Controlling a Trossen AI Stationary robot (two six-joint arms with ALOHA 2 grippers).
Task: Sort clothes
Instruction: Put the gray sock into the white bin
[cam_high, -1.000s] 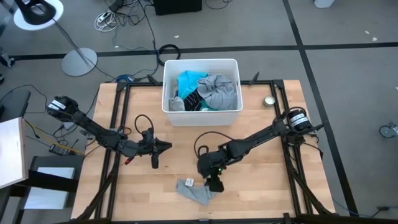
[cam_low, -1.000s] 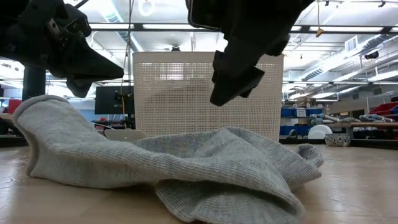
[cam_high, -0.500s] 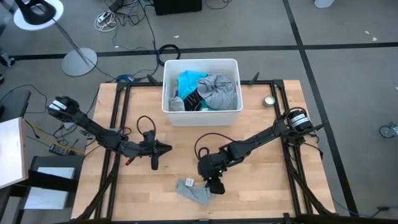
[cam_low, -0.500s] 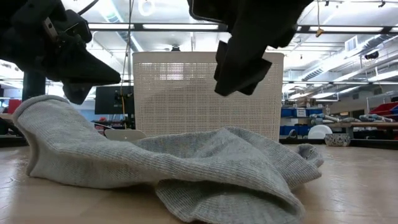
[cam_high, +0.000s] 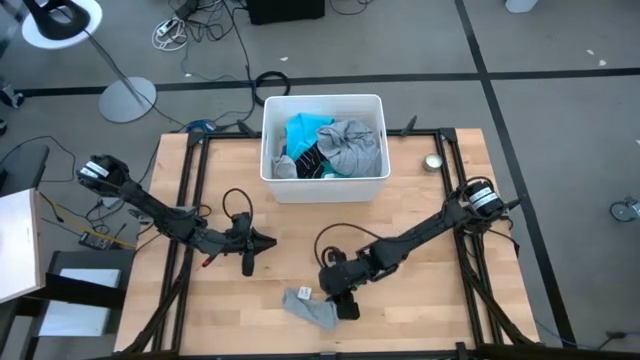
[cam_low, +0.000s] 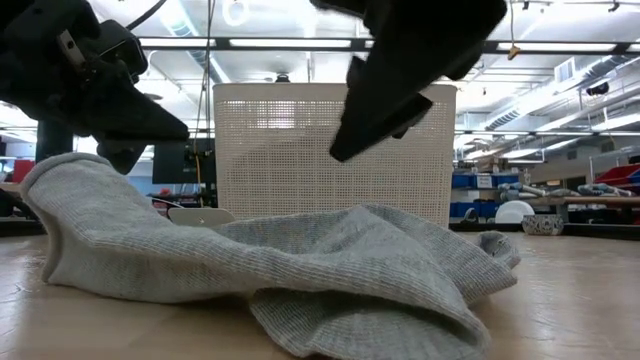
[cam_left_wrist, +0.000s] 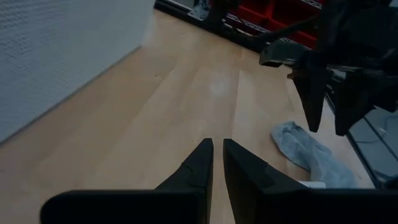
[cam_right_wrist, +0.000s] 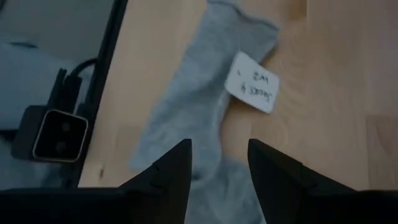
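Note:
A grey sock (cam_high: 312, 310) with a white tag (cam_right_wrist: 252, 92) lies flat on the wooden table near its near edge. It fills the low view (cam_low: 280, 270). My right gripper (cam_high: 343, 303) hangs open just above the sock's right end, its fingers (cam_right_wrist: 174, 168) standing over the sock without touching it. My left gripper (cam_high: 262, 243) is shut and empty, to the left of the table's middle. The white bin (cam_high: 325, 98) at the far edge holds a turquoise garment (cam_high: 303, 132), a grey shirt (cam_high: 352, 143) and dark pieces.
A small round tin (cam_high: 433, 162) sits to the right of the bin. The black frame rails (cam_high: 190, 200) run along both sides of the table. A small camera block (cam_right_wrist: 59, 134) stands at the near edge, close to the sock.
My right gripper has gone a little toward the table's near edge, down over the sock, and its fingers have tipped. The sock has stayed where it was.

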